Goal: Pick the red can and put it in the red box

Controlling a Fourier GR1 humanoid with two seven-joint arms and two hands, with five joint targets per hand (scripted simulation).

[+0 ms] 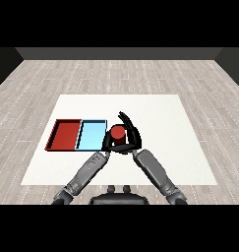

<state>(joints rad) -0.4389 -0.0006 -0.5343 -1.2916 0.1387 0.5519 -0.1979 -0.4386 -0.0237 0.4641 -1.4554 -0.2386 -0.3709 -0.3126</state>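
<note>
Can, red, stands upright just right of the light blue tray, the red tray beyond; right hand's fingers extend past it; left hand curls round its side, fingers unclear; likely rigid, light, smooth-walled; grip mid-wall.

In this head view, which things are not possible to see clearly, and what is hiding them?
- Red can: only its top and upper side show; both hands cover its lower part.
- Whether the can stands on the table or is lifted: its base is hidden.
- Left hand: dark against the right hand, so its finger pose is unclear.
- Light blue tray: its right wall is partly behind the left hand.
- Red tray: fully visible.
</note>
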